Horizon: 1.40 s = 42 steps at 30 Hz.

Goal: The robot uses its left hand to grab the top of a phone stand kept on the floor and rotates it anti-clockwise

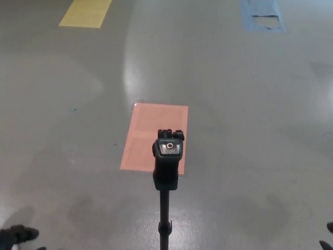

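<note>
Step in hand: we are judging the task as not yet begun; nothing is touching the phone stand point(167, 156).
Phone stand: it is standing upright on the grey floor point(250, 156), its black head plate facing up at us, its pole running down out of the lower edge of the view.
Left robot hand: we are seeing only a dark tip point(15, 235) at the lower left corner, well apart from the stand; it is released.
Right robot hand: a dark sliver point(328, 237) is showing at the lower right edge; it is released.
Next move: we are expecting the left robot hand to need to rise and travel inward to close over the stand's head before turning it anti-clockwise.
Open room: the floor is lying bare on both sides of the stand; a salmon floor patch point(151, 133) is lying flat behind it, and yellow point(86, 12) and blue point(261, 14) floor patches are sitting far off at the top.
Edges: the stand's foot is out of view, so we cannot be judging its footing.
</note>
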Tool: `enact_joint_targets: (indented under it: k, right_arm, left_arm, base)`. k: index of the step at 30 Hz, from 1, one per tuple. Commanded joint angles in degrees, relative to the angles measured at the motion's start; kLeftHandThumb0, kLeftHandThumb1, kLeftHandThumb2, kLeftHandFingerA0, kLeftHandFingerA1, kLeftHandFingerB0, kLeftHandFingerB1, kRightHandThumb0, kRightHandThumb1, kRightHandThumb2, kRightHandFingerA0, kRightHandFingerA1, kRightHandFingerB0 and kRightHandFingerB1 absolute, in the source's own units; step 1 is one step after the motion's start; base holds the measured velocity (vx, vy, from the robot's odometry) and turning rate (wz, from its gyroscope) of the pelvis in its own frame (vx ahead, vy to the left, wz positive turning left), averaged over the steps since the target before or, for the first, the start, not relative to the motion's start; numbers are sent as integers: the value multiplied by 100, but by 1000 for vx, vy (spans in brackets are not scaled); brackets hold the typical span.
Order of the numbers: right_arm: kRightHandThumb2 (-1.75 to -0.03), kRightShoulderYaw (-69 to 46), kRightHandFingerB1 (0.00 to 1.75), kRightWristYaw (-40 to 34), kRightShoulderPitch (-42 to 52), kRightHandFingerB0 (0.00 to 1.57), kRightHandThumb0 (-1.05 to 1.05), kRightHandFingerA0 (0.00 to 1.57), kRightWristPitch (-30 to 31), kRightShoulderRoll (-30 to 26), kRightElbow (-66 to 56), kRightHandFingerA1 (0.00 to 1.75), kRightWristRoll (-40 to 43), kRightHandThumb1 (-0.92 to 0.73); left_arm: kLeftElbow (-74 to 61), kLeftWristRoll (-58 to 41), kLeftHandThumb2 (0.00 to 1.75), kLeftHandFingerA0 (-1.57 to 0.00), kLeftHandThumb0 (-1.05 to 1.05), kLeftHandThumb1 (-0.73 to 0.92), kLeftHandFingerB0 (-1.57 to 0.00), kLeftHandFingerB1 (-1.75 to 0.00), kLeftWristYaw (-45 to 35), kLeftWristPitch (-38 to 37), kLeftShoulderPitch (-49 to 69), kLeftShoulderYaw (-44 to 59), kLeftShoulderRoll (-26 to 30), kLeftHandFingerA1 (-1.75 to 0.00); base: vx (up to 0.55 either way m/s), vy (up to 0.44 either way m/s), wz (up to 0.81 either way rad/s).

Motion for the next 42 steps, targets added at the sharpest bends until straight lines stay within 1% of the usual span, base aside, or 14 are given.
enact_joint_targets:
  k: [1, 5, 6, 7, 8, 9, 14, 16, 17, 19, 25, 28, 34, 42]
  right_arm:
    - [-96, 62, 26, 323, -63, 5, -74, 5, -374, -125, 299, 35, -49, -65]
    - [-97, 51, 26, 338, -60, 5, -75, 5, -437, -113, 383, 35, -19, -65]
    - [-97, 64, 25, 325, -53, 6, -76, 6, -439, -115, 381, 36, -33, -66]
    - [-97, 80, 25, 309, -51, 6, -76, 6, -449, -119, 386, 36, -51, -66]
    - [-97, 80, 25, 309, -46, 6, -76, 6, -454, -116, 391, 35, -49, -66]
    - [-96, 74, 25, 320, -39, 5, -76, 5, -465, -111, 402, 34, -35, -65]
    - [-96, 77, 27, 356, -15, 5, -74, 5, -498, -112, 397, 35, -22, -65]
    - [-96, 74, 26, 389, -40, 5, -74, 5, -479, -130, 385, 33, -16, -65]
    - [-97, 58, 27, 409, -57, 6, -73, 1, -499, -144, 399, 32, -1, -65]
    - [-98, 52, 26, 411, -74, 6, -72, 0, -512, -149, 414, 32, 2, -66]
    - [-97, 87, 24, 414, -136, 5, -77, 5, -458, -181, 428, 32, -39, -66]
    - [-98, 89, 25, 443, -187, 6, -74, 2, -455, -188, 442, 33, -40, -65]
    - [-96, 78, 25, 494, -279, 5, -72, 2, -421, -206, 450, 33, -24, -64]
    - [-95, 122, 22, 501, -352, 6, -78, 6, -387, -216, 477, 33, -68, -64]
  left_arm:
    - [293, 101, 64, -30, -57, 80, -27, -31, -280, -314, -55, -91, 112, -33]
    - [320, 31, 63, -23, -65, 78, -18, -28, -265, -426, -15, -37, 106, -31]
    - [294, -84, 93, -11, -74, 57, 0, -33, -234, -556, 19, 74, 69, -44]
    - [270, -212, 93, -11, -74, 57, 0, -33, -198, -708, 52, 205, 25, -44]
    - [257, -265, 93, -4, -74, 55, -4, -28, -192, -783, 61, 268, 4, -36]
    - [145, -310, 94, 0, -81, 56, 0, -12, -178, -1002, 92, 346, -33, -18]
    - [-527, -381, 92, 0, -83, 53, 0, -9, -264, -1649, 289, 441, -43, -8]
    - [-969, -529, 92, 0, -82, 52, 0, -9, -447, -1938, 409, 514, -29, -10]
    - [-1630, -571, 93, 0, -81, 53, 0, -10, -482, -2183, 610, 516, 39, -14]
    - [-2148, -634, 93, 0, -85, 54, 0, -7, -544, -2252, 756, 533, 80, -11]
    - [-4792, -911, 90, 0, -86, 53, 0, -2, -769, -2211, 1409, 615, 290, -9]
    - [-6402, -1211, 89, 0, -79, 47, 0, -9, -942, -1841, 1631, 725, 444, -20]
    - [-8023, -1632, 88, 0, -78, 46, 0, -10, -1288, -1268, 1404, 764, 711, -12]
    - [-8864, -1699, 81, 0, -70, 40, 0, -12, -1371, -715, 894, 725, 728, -7]
  base:
    - [0, 0, 0]
    - [0, 0, 0]
    - [0, 0, 0]
    - [0, 0, 0]
    - [0, 0, 0]
    - [0, 0, 0]
    - [0, 0, 0]
    - [0, 0, 0]
    - [0, 0, 0]
    - [0, 0, 0]
    - [0, 0, 0]
    - [0, 0, 0]
    - [0, 0, 0]
    - [0, 0, 0]
